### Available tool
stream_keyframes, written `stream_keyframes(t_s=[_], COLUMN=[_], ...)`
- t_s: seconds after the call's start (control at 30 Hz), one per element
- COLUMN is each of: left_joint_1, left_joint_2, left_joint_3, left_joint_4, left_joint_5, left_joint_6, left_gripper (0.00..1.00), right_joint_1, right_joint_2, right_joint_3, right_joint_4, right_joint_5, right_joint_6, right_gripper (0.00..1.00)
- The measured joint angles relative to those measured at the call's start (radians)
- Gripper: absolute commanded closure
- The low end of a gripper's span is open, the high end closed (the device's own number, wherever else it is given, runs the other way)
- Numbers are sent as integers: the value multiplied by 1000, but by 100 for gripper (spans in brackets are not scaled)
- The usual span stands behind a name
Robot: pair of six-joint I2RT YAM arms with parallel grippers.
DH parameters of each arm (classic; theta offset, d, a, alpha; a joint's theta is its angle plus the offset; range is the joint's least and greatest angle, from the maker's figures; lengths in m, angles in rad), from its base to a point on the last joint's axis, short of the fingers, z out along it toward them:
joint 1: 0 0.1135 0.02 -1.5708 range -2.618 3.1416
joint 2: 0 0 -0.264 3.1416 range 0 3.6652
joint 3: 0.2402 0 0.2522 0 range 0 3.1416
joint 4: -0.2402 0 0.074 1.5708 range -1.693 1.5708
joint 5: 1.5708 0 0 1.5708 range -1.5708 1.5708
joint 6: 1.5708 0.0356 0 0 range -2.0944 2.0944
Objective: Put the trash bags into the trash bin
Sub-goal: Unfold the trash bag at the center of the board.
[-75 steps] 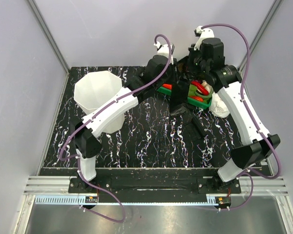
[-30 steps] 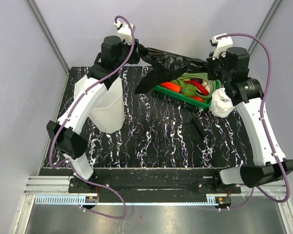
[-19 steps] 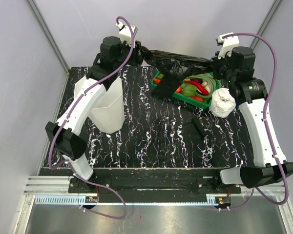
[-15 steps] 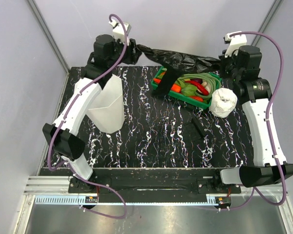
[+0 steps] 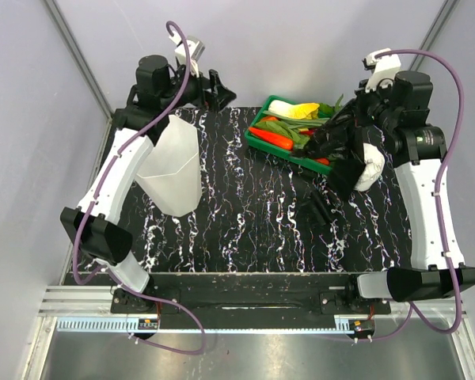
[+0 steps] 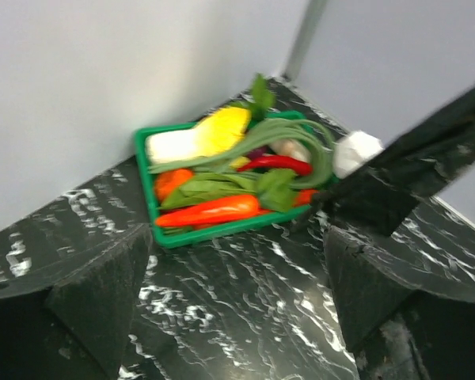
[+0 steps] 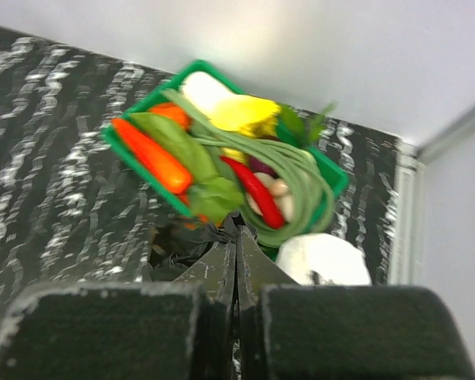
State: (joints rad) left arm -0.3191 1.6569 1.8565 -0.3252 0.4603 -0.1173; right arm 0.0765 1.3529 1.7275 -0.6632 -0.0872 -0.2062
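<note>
A: Entry, trash bag (image 5: 340, 148). Position?

B: Spread black film, glossy and crinkled. It hangs from the right tool (image 5: 362, 117) toward 7 o'clock and drapes over the 3 o'clock end of the green tray (image 5: 250, 134). Cannot tell whether its lowest fold touches the surface (image 5: 245, 214).

A: Right tool state?

B: Clamped on the bag. In the right wrist view the two fingers (image 7: 103, 332) sit pressed together, only a thin seam between them, with film bunched just past their tips.

A: Second bag?

B: A folded black bundle (image 5: 317, 210) lies flat on the surface at 6 o'clock of the hanging sheet, near it. Neither tool touches it.

A: Trash bin (image 5: 172, 170)?

B: Translucent white, faceted, upright on the 9 o'clock side of the surface. It is well apart from both bags, and the left forearm passes over its far rim.

A: Left tool (image 5: 218, 89)?

B: Raised at 12 o'clock of the bin, aimed toward 3 o'clock. In the left wrist view the fingers (image 6: 95, 301) are spread wide with nothing between them.

A: Surroundings?

B: The tray sits at 1 o'clock on the surface, holding vegetables (image 5: 289, 127), among them long green beans, an orange carrot and something yellow. A white roll (image 5: 374, 162) lies just beside the bag at its 3 o'clock.
</note>
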Motion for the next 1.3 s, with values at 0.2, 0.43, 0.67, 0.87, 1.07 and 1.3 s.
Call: stream_keyframes(t_s=[0.2, 0.43, 0.67, 0.87, 1.07, 1.3], left_joint_1=[-111, -301, -327, -356, -389, -434], left_joint_2=[22, 71, 145, 137, 129, 125], left_joint_3=[93, 125, 131, 124, 104, 80], left_joint_4=[-48, -42, -48, -86, -122, -122], left_joint_5=[117, 134, 149, 164, 179, 175], left_joint_6=[60, 134, 209, 316, 353, 345], left_gripper=[1, 1, 1, 1, 1, 1], right_joint_1=[0, 0, 0, 0, 0, 0], right_joint_2=[55, 87, 132, 130, 124, 110], right_joint_3=[155, 270, 382, 370, 293, 228], right_joint_4=[-124, -325, -540, -602, -587, -557], right_joint_5=[-307, -571, -659, -664, -664, -664], right_joint_6=[-17, -133, -299, -359, -360, -337], right_gripper=[100, 100, 100, 100, 100, 100])
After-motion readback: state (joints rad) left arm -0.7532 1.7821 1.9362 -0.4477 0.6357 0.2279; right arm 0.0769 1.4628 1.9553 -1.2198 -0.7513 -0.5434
